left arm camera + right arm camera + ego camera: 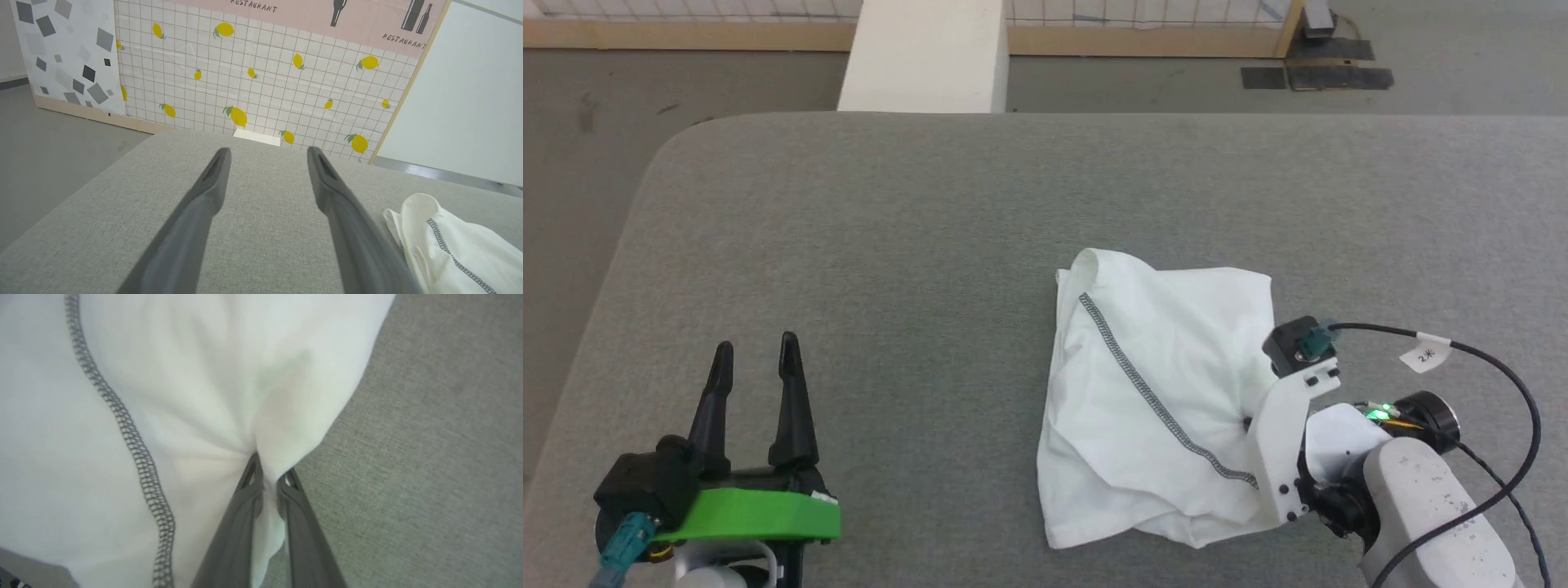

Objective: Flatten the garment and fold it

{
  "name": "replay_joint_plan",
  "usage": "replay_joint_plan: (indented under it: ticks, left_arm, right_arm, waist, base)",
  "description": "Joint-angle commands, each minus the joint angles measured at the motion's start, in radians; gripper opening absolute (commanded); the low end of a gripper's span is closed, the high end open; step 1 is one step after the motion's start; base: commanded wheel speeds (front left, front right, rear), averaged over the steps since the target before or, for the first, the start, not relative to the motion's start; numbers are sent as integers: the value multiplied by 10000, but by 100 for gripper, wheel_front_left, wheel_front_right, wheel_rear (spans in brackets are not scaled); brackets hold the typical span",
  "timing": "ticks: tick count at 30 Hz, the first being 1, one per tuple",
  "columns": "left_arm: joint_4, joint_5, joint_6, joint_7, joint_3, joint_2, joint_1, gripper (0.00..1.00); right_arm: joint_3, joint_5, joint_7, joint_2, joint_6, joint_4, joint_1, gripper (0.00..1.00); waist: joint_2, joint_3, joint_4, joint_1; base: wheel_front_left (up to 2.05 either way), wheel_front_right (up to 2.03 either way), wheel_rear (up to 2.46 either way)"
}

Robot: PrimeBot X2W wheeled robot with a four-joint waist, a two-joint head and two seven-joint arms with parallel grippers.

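Note:
The white garment [1152, 400] lies crumpled on the grey table [931, 245], right of centre near the front, with a dark zigzag seam [1143, 384] running diagonally across it. My right gripper [269, 473] is shut on a pinch of the garment's [184, 396] right edge; cloth bunches between its fingers [241, 522]. In the head view the right wrist [1298, 425] covers that grip. My left gripper [756, 347] stands open at the front left over bare table, far from the cloth. The left wrist view shows the open left gripper [267, 153] and the garment [449, 245] at lower right.
A white pillar-like block [927, 53] stands beyond the table's far edge. The table's rounded left corner [678, 139] drops to grey floor. A black cable [1503, 384] with a tag loops off my right wrist. A lemon-patterned wall [265, 73] stands behind the table.

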Motion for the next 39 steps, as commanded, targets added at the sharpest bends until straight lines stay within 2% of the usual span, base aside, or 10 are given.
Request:
replay_joint_plan:
  ticks: [1,7,10,15,18,23,28,35,39]
  left_arm:
    - [-52,37,-44,-47,68,47,-9,100]
    - [-183,71,-45,-47,129,155,1,100]
    - [-263,94,-42,-47,155,251,-110,100]
    - [-405,193,-16,22,89,474,-473,100]
    - [-594,255,19,162,75,634,-702,100]
    - [-1140,367,44,537,59,964,-1126,100]
    - [-1801,499,76,1002,39,1279,-1468,100]
    - [-2585,541,218,1348,234,1552,-1553,100]
    - [-2883,550,283,1456,329,1659,-1535,100]
  right_arm:
    - [261,149,12,-317,-21,73,-52,0]
    - [1766,1012,146,-1440,-21,-209,-860,0]
    - [2432,1357,113,-1947,-21,-181,-1553,0]
    - [3051,1681,-334,-2514,-21,314,-2756,0]
    - [3158,1736,-693,-2765,-21,743,-3381,0]
    - [3164,1586,-1400,-3388,-21,1510,-4363,0]
    - [2672,1273,-2091,-4148,-21,2336,-5098,0]
    - [1327,544,-2589,-5150,-21,3602,-5815,0]
    - [269,114,-2838,-5457,-21,4215,-6122,0]
  waist:
    - [0,71,-433,0]
    - [0,437,-1989,0]
    - [0,766,-3051,0]
    - [0,1327,-4345,0]
    - [0,1699,-4759,0]
    - [0,2543,-4916,0]
    - [0,3549,-4564,0]
    - [0,4593,-3957,0]
    - [0,4921,-3736,0]
  base:
    - [0,0,0]
    - [0,0,0]
    - [0,0,0]
    - [0,0,0]
    - [0,0,0]
    - [0,0,0]
    - [0,0,0]
    - [0,0,0]
    - [0,0,0]
